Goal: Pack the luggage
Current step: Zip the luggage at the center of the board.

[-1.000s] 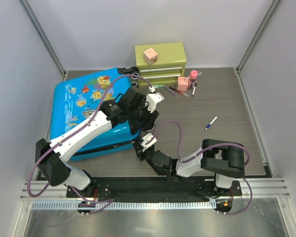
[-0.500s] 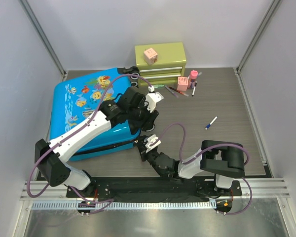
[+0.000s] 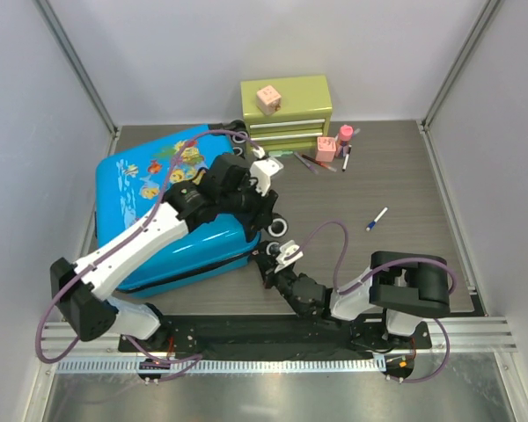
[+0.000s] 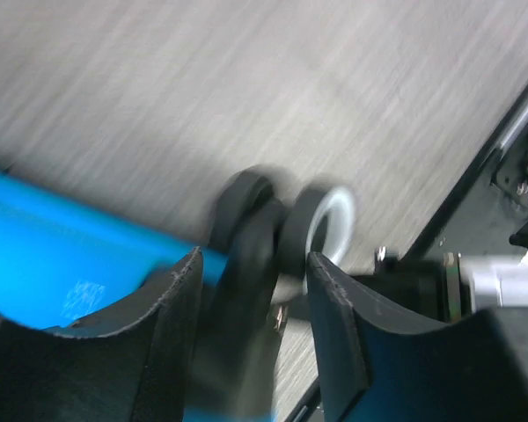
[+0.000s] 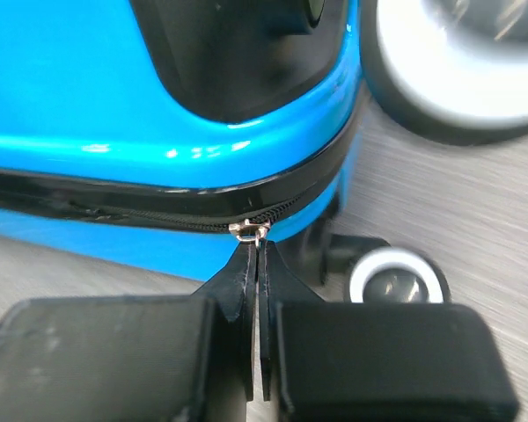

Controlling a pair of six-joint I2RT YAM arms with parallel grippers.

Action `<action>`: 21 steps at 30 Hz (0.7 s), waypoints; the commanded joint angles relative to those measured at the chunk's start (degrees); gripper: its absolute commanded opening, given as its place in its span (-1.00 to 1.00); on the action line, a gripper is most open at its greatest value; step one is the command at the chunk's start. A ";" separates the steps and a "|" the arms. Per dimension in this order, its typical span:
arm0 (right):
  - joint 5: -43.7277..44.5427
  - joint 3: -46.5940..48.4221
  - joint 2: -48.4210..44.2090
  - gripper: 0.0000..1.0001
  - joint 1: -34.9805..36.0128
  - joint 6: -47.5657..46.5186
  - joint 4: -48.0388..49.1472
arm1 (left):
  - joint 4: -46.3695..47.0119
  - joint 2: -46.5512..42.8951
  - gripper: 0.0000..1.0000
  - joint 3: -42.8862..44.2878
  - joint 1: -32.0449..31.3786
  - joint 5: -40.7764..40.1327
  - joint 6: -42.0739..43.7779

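The luggage [image 3: 158,202] is a bright blue hard-shell suitcase with a fish print. It lies closed and flat at the table's left. My left gripper [image 3: 268,215] is at its near right corner. In the left wrist view the left gripper [image 4: 251,272] is half open around the black wheel mount, with the wheel [image 4: 321,224] just beyond and the blue shell [image 4: 53,264] at left. My right gripper [image 3: 268,262] is low at the same corner. In the right wrist view the right gripper [image 5: 258,246] is shut on the metal zipper pull [image 5: 249,231] on the black zip line of the shell [image 5: 114,105].
A small green drawer chest [image 3: 286,112] with a pink cube [image 3: 267,97] on top stands at the back. Pink bottles [image 3: 334,145] and pens [image 3: 312,163] lie beside it. A lone pen [image 3: 377,218] lies at mid right. Another suitcase wheel [image 5: 396,277] is beside my right fingers.
The suitcase has turned a little, and its near right corner has shifted right and toward me. My right gripper has moved right along the zip.
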 commanded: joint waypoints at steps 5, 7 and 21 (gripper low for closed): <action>12.23 -7.69 -7.40 -0.97 -2.45 0.95 5.14 | 0.85 -7.30 -1.00 -1.07 3.42 -5.14 -3.67; 11.10 -7.34 -8.55 -0.97 -2.63 0.95 1.90 | 1.65 -7.47 -1.00 -1.68 3.42 -3.65 -3.76; 8.45 -10.94 -12.33 -0.97 -2.72 4.91 0.83 | 6.05 -1.51 0.07 4.64 0.71 2.87 -5.17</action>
